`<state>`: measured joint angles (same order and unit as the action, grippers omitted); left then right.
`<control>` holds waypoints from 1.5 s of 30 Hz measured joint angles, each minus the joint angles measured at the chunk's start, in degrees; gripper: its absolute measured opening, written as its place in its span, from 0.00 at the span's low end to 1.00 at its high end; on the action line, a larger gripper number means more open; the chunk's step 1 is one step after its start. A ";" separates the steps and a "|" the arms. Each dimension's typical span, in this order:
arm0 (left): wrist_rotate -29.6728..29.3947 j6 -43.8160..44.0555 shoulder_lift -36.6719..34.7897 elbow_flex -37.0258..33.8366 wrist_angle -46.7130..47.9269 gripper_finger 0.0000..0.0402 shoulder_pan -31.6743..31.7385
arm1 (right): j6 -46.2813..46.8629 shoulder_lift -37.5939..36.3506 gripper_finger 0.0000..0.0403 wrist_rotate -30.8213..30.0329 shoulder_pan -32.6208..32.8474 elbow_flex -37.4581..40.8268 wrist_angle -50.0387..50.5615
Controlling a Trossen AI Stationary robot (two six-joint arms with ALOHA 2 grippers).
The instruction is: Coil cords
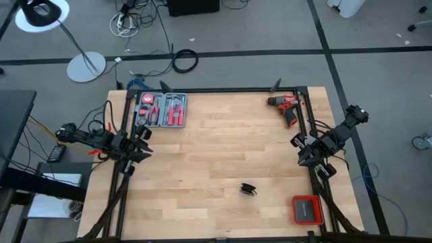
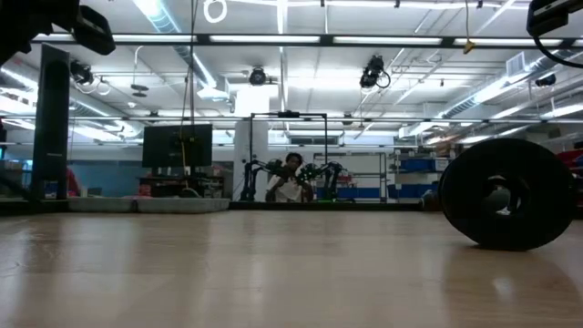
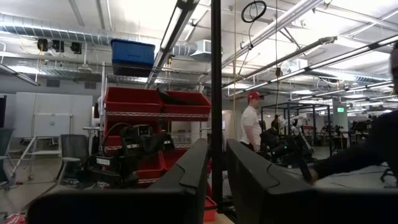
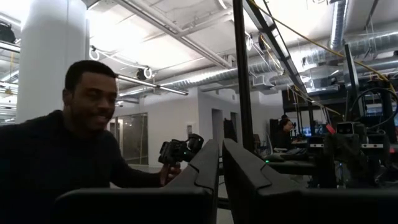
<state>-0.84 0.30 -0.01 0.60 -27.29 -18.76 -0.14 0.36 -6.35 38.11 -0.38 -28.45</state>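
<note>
Both jaws are almost fully closed, with only a thin gap between the dark fingers, and nothing is held in them. The left gripper [image 1: 143, 152] waits at the left edge of the counter [image 1: 216, 155], and the right gripper [image 1: 302, 157] waits at the right edge, both well apart from the cord.

Counter is a light wooden top with a dark frame around it. At the far left corner of the counter lies a tool tray [image 1: 162, 109] with red-handled pliers inside. At the far right corner lies the red drill [image 1: 286, 106]. At the near right corner lies a red case [image 1: 307, 209] with a dark lid.

The cord [image 1: 249, 190] is a small black bundle, already wound together, and it lies on the counter a little right of the centre and toward the near edge, between the red case and the middle of the counter. In the low view it shows as a dark round coil [image 2: 506, 193] standing on the wood.

Beyond the counter, a person [image 4: 68, 155] holds a dark device.
</note>
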 joint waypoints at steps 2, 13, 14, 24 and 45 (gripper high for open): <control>0.02 0.00 0.00 0.00 -0.13 0.16 0.00 | 0.02 -0.02 0.06 0.00 -0.02 0.00 0.00; -0.87 0.00 0.00 0.00 -0.17 0.16 0.00 | 0.00 -0.01 0.06 0.00 0.00 0.00 0.00; -1.25 0.01 0.00 0.00 -0.29 0.16 0.00 | 0.01 -0.02 0.06 0.00 -0.02 0.00 0.00; -8.36 3.20 0.00 0.03 2.53 0.16 0.01 | 0.00 0.00 0.06 -1.84 -0.02 0.00 -1.82; -15.54 6.38 13.08 7.70 12.51 0.16 0.00 | 2.67 -0.02 0.06 -9.42 0.00 0.00 -3.68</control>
<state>-16.38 6.68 13.07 8.30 -14.78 -18.76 2.53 0.34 -15.77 38.11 -0.38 -32.13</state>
